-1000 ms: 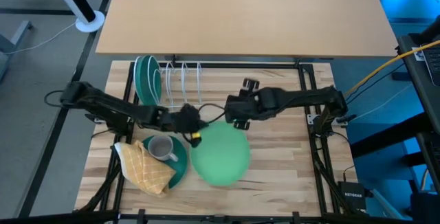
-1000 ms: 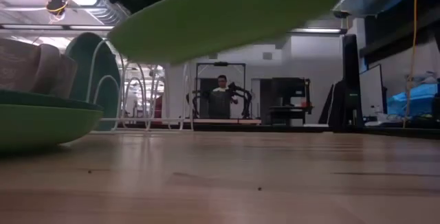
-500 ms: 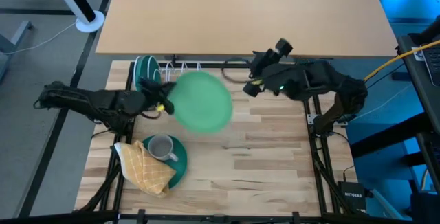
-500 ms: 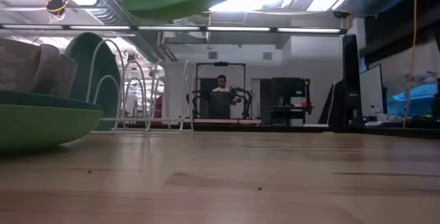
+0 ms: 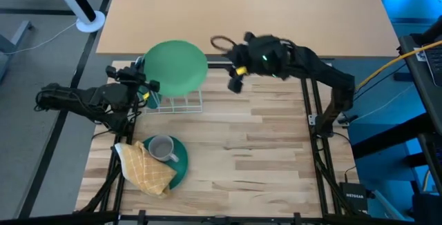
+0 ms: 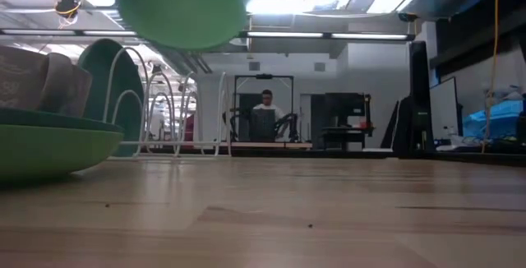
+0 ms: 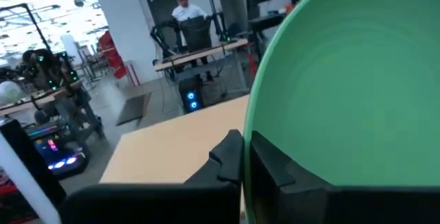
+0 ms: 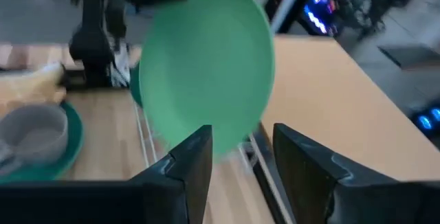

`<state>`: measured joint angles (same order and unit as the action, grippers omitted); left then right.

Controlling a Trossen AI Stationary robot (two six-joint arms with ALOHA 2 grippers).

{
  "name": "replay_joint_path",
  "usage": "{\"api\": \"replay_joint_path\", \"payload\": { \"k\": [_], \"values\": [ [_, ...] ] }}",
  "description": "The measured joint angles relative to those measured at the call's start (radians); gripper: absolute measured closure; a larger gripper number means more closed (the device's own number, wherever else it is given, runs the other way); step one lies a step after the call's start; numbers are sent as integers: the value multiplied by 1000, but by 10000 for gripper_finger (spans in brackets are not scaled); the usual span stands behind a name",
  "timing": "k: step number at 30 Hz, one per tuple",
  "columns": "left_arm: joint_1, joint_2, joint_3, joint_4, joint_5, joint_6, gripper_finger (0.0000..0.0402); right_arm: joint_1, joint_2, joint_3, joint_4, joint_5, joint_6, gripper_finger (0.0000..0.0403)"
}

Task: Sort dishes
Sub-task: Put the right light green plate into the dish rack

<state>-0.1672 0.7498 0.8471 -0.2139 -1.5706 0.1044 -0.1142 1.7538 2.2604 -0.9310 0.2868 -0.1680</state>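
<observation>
- Two grippers working: my left gripper (image 5: 147, 94) is pinching the light green plate (image 5: 175, 67) by its rim, holding it up above the white wire rack (image 5: 181, 101) near the table's (image 5: 262, 149) far left corner.
- My right gripper (image 5: 235, 79) is hovering spread and empty just beside that plate, near the far edge.
- One teal plate (image 6: 111, 87) is standing in the rack.
- Grey mug (image 5: 161, 147) and yellow checked cloth (image 5: 146, 170) are resting on another teal plate (image 5: 181, 164) at the near left corner.
- Handling, as I judge: stiff, smooth, likely slippery; I am gripping the rim only.
</observation>
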Motion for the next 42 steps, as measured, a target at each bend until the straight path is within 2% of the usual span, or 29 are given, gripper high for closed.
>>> {"api": "replay_joint_path", "payload": {
  "k": [7,13,19,28,33,42],
  "values": [
    [63,-1,0,151,-1,175,401,-185,127,1,151,-316,-48,244],
    [128,-2,0,242,-1,307,401,-304,235,1,178,-459,-54,244],
    [210,-2,0,287,-1,403,401,-365,331,0,301,-670,-78,244],
    [275,-2,0,445,-2,580,401,-385,421,0,546,-676,-155,244],
    [275,-1,0,447,-2,592,401,-398,458,0,650,-636,-159,244],
    [270,1,0,443,0,577,401,-441,458,0,712,-647,-178,244]
  ]
}}
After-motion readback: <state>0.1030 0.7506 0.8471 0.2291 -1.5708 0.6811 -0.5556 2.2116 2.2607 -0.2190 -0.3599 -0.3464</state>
